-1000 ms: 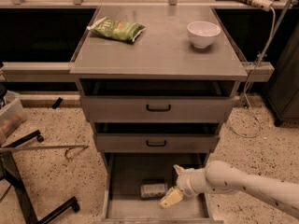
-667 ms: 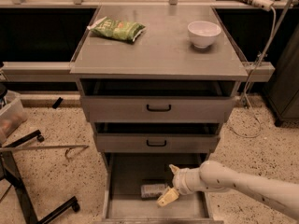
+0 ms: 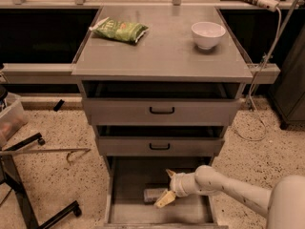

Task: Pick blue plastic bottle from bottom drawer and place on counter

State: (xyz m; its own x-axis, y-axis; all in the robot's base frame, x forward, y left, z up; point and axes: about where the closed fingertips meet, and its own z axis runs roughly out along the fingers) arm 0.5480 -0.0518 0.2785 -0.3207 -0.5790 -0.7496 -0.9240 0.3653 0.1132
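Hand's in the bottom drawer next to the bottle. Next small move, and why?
Probably ease the hand left so its open fingers straddle the blue plastic bottle, then close. The bottle lies on its side on the bottom drawer floor, its right end at the fingertips, apparently not gripped yet.

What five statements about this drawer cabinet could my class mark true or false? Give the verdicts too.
1. The blue plastic bottle lies in the bottom drawer. True.
2. The pincer hovers over the counter. False: it is down in the bottom drawer, right beside the bottle.
3. A white bowl stands on the counter. True.
4. The green snack bag lies in the bottom drawer. False: it lies on the counter, at its far left.
5. The pincer is shut. False: it is open.
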